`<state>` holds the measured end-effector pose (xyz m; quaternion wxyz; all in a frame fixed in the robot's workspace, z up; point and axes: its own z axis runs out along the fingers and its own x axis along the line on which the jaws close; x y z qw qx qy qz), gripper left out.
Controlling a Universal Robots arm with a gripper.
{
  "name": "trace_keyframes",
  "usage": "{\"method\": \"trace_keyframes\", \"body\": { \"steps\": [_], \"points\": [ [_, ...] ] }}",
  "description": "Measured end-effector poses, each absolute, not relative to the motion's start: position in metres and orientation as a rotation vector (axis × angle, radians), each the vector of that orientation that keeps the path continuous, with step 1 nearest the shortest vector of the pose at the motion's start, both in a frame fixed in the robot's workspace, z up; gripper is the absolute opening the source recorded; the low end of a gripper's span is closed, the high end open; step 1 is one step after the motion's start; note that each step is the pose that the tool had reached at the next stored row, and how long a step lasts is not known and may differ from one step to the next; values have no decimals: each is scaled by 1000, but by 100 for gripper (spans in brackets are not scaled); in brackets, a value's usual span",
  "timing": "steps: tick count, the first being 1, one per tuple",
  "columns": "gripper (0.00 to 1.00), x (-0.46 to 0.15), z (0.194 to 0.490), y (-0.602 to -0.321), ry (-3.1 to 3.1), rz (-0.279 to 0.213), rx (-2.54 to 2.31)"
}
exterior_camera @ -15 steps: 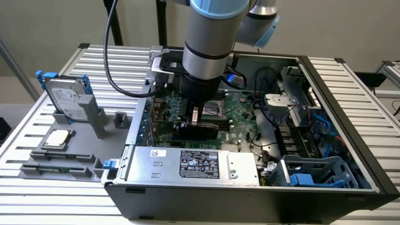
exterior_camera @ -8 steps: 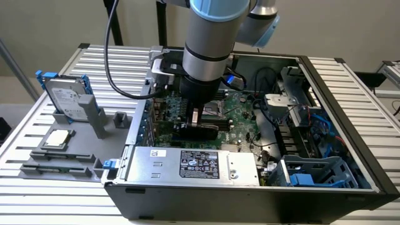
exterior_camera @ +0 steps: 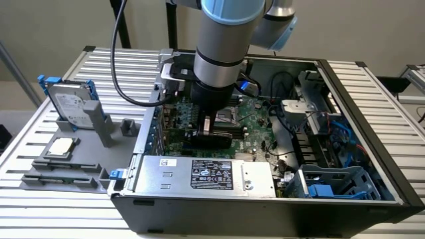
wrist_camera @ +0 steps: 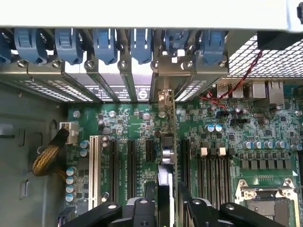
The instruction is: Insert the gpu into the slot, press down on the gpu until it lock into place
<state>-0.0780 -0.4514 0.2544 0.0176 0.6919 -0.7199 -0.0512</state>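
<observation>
Currently, at the exterior view's left, you have a hard drive (exterior_camera: 71,103) standing upright in a rack on the table. Your gripper (exterior_camera: 211,133) is down inside the open case (exterior_camera: 371,164), grasping the gpu (wrist_camera: 165,182). The card stands on edge over the green motherboard (wrist_camera: 265,132), its metal bracket (wrist_camera: 165,78) against the case's slotted wall. A blue drive cage (exterior_camera: 332,181) sits at the near right.

Green motherboard (wrist_camera: 128,116), blue clips (wrist_camera: 106,45), black gripper (exterior_camera: 214,133). Silver power-supply box (exterior_camera: 166,174) with black-and-white label (exterior_camera: 212,174), lower centre of the exterior view.
</observation>
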Motion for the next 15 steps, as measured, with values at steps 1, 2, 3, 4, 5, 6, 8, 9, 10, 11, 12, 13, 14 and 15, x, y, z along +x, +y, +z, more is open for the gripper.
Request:
{"method": "trace_keyframes", "body": {
  "steps": [1, 2, 3, 4, 5, 6, 8, 9, 10, 11, 12, 13, 14, 15],
  "points": [
    [34, -78, 257, -451, -2236, -159, 2150],
    [34, -78, 259, -451, -2236, -159, 2150],
    [34, -78, 262, -451, -2236, -159, 2150],
    [34, -78, 265, -451, -2236, -159, 2150],
    [34, -78, 269, -451, -2236, -159, 2150],
    [34, -78, 273, -451, -2236, -159, 2150],
    [25, -78, 294, -451, -2235, -156, 2148],
    [11, -87, 295, -451, -2234, -156, 2148],
    [11, -93, 295, -451, -2233, -156, 2149],
    [11, -100, 295, -451, -2229, -160, 2150],
    [11, -102, 295, -451, -2222, -169, 2146],
    [11, -103, 295, -451, -2216, -178, 2143],
    [11, -106, 295, -451, -2197, -205, 2132],
    [11, -107, 295, -451, -2181, -225, 2125]
  ]
}}
